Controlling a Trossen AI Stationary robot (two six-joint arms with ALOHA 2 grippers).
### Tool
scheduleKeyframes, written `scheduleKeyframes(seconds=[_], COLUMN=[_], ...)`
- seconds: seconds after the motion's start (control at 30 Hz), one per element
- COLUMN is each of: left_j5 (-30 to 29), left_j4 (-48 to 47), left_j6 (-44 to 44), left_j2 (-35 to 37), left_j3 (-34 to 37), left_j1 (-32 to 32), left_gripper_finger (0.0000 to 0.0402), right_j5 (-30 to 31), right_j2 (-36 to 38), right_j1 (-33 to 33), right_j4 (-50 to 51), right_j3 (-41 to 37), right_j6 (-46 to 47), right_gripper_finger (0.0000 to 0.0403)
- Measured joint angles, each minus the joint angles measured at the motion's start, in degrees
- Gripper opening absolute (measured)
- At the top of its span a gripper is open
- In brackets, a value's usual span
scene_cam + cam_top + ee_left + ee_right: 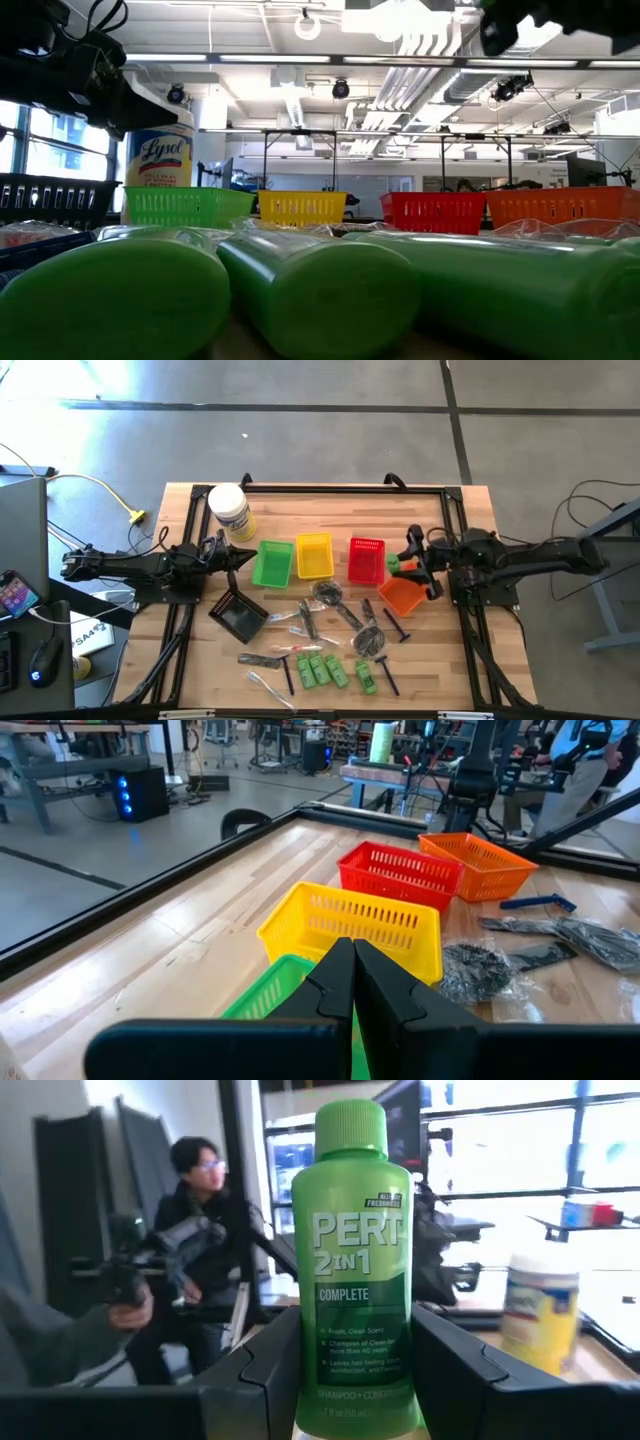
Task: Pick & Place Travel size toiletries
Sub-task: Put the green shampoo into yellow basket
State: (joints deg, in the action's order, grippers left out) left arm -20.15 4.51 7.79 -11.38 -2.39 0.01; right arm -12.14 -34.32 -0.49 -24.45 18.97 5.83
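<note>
Evidently the carry was under way: the right tool (pixel 352 1380) pinched a small bright green plastic shampoo bottle (pixel 352 1260) upright between its two dark fingers, held above the surface just beside the red mesh basket (pixel 366 560) and the orange mesh basket (pixel 402 598). In the high view that bottle showed only as a green speck at the right tool (pixel 412 565). The next move, as I judged it, called for choosing a basket, bringing the bottle over its open top and then spreading the fingers; which basket was meant could not be told.

The left tool (pixel 352 982) had its fingers pressed together, holding nothing, and waited over the green mesh basket (pixel 272 563), with the yellow mesh basket (pixel 314 555) next along.

Many toiletries lay unsorted on the near part of the wooden surface (pixel 190 650): several more green bottles (pixel 322 668), slim dark razor sticks (pixel 397 625) and clear-wrapped dark pieces (pixel 330 593). A black mesh basket (pixel 238 615) sat tilted near the left arm, and a large white jar with a yellow label (pixel 229 510) stood behind it. Nothing appeared to block the red or orange basket. A person sat beside a robot arm rig in the room beyond.
</note>
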Motion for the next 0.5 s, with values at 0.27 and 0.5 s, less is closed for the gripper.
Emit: scheduleKeyframes(seconds=[0.27, 0.5], left_j5=[-0.04, -0.14], left_j4=[0.0, 0.0], left_j6=[0.0, 0.0], left_j2=[0.0, 0.0], left_j3=[0.0, 0.0], left_j1=[-0.01, -0.01], left_gripper_finger=[0.0002, 0.0002], right_j5=[1.89, 2.69], right_j2=[9.31, 12.69], right_j1=[0.0, 0.02], right_j4=[-6.03, -7.81], right_j3=[-10.04, -15.61], right_j6=[1.68, 2.52], right_gripper_finger=[0.0151, 0.0153])
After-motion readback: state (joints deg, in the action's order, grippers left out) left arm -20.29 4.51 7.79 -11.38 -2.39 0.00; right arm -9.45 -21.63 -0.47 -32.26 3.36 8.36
